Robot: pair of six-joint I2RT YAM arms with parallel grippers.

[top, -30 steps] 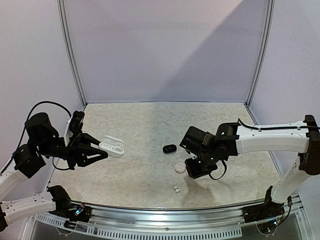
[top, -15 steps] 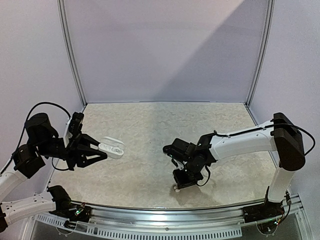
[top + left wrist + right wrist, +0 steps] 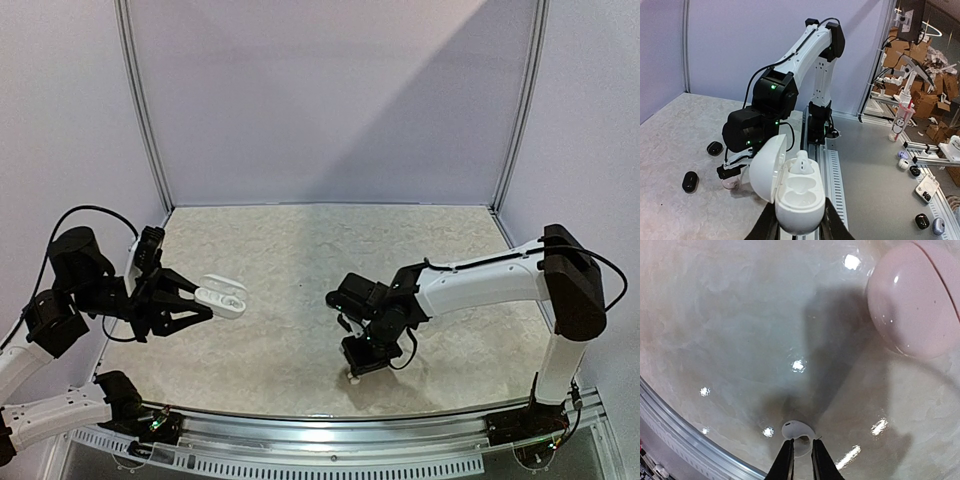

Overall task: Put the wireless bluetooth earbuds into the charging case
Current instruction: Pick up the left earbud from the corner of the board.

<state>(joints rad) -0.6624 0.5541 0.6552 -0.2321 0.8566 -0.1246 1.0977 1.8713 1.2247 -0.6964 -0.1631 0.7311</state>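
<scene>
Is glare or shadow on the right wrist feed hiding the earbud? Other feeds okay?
Right wrist: glare spots dot the glossy table and a shadow reaches the white earbud, yet its outline reads clearly between the right fingers. Left wrist: the open white case is sharp, evenly lit. Top view: the earbud is only a speck.

Left side – charging case (image 3: 795,200) in the left gripper (image 3: 797,226), above the table (image 3: 300,240), one earbud (image 3: 802,162) in it. Near the front edge, second earbud (image 3: 797,432) lies between the tips of the right gripper (image 3: 799,452) – closed case (image 3: 912,305) just beside.
</scene>
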